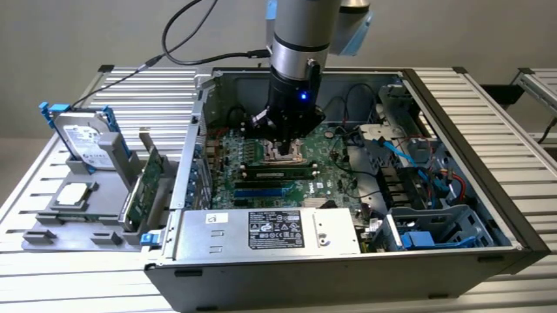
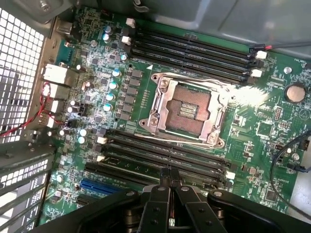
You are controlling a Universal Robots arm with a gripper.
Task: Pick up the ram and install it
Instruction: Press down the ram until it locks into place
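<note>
The ram [image 1: 278, 173], a narrow green stick with dark chips, stands on edge in a memory slot on the motherboard [image 1: 331, 163], just in front of the CPU socket [image 2: 187, 110]. My gripper [image 1: 286, 150] hangs inside the open computer case, right above the socket and the ram. In the wrist view its black fingers meet at the gripper [image 2: 170, 172] tip, shut with nothing between them, over the nearer bank of black memory slots [image 2: 160, 155]. A second bank of slots [image 2: 194, 53] lies beyond the socket.
The case walls [image 1: 487, 169] box in the motherboard. A power supply [image 1: 270, 231] sits at the front, and blue cables and a drive cage [image 1: 426, 228] are on the exterior view's right. Outside, on the left, a grey holder carries a hard drive [image 1: 83, 140] and a green expansion card [image 1: 143, 186].
</note>
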